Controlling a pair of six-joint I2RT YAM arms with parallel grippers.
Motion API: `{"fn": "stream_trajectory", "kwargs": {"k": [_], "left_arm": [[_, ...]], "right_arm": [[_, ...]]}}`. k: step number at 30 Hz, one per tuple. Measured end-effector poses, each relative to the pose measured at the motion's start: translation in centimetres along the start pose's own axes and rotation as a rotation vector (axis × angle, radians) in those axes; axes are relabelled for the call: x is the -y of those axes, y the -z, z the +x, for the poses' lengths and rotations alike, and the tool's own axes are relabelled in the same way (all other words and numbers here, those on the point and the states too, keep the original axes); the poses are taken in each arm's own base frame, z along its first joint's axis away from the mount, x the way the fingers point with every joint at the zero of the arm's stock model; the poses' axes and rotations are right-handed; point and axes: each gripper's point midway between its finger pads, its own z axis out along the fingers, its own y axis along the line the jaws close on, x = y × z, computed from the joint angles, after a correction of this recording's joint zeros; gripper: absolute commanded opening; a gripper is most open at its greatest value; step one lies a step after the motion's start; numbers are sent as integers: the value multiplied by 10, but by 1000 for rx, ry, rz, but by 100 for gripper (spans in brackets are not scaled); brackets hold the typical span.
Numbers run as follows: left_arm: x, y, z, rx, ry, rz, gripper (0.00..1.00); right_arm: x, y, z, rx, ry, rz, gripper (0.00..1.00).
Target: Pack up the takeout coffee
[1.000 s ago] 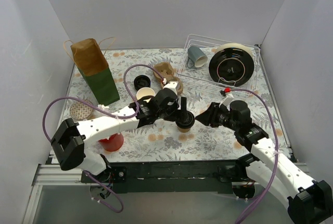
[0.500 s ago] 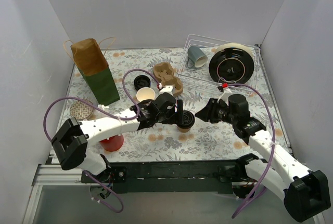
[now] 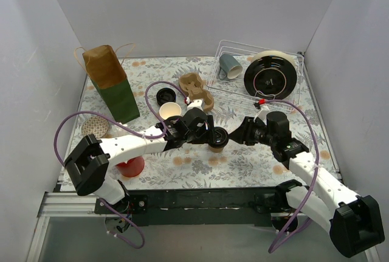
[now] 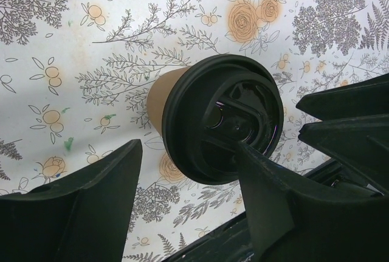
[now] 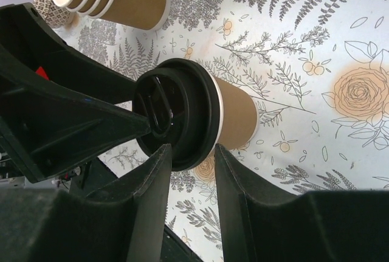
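Note:
One takeout coffee, a tan cup with a black lid (image 3: 217, 140), stands upright on the flowered table (image 3: 182, 168). My left gripper (image 3: 208, 135) hangs open over it. In the left wrist view the lid (image 4: 222, 125) fills the gap and one finger (image 4: 285, 207) lies across its face. My right gripper (image 3: 238, 134) comes in from the right, open, its fingertips level with the lid's rim (image 5: 182, 152) and just short of it. A stack of lidless tan cups (image 3: 170, 111) and a loose black lid (image 3: 165, 96) stand farther back.
A brown pulp cup carrier (image 3: 196, 90) lies behind the cups. A green and brown paper bag (image 3: 110, 82) stands at back left. A wire rack (image 3: 285, 101) holds a grey-blue mug (image 3: 230, 66) and a black plate (image 3: 270, 76). A red cup (image 3: 129, 166) stands near the left arm.
My left gripper has come lower over the lidded cup and its jaws have narrowed a little. The right gripper has barely moved.

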Motion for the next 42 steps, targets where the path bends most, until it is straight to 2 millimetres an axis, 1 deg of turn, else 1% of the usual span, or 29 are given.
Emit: {"fn": "stream_trajectory", "kwargs": {"k": [2,5,7,16,23,26,28,33,37,42], "left_arm": [[0,0,0,1,1,0,62],[0,0,0,0,3,0,71],[-1,0,0,-3,7,-5,72],[-6,1,-1,-4,29,-30,70],[-5,-2,-5,12,40,-18,70],[-5,-2,-5,15,41,-14,72],[-4,-2,-6,17,41,-9,75],[4,3,-11,34,46,22,76],[8,6,-17,54,49,38,73],[4,4,-20,61,58,28,69]], "right_arm": [[3,0,2,-1,-7,4,43],[6,0,2,1,-15,12,43],[8,0,0,5,-17,16,43],[10,1,-2,13,-22,22,43],[9,-1,-2,8,-22,12,43],[11,-3,-1,-1,-26,11,43],[13,-4,1,-11,-34,14,44],[16,-5,2,-19,-43,18,44],[16,-5,0,-14,-43,16,44],[18,-6,0,-19,-49,17,45]]}}
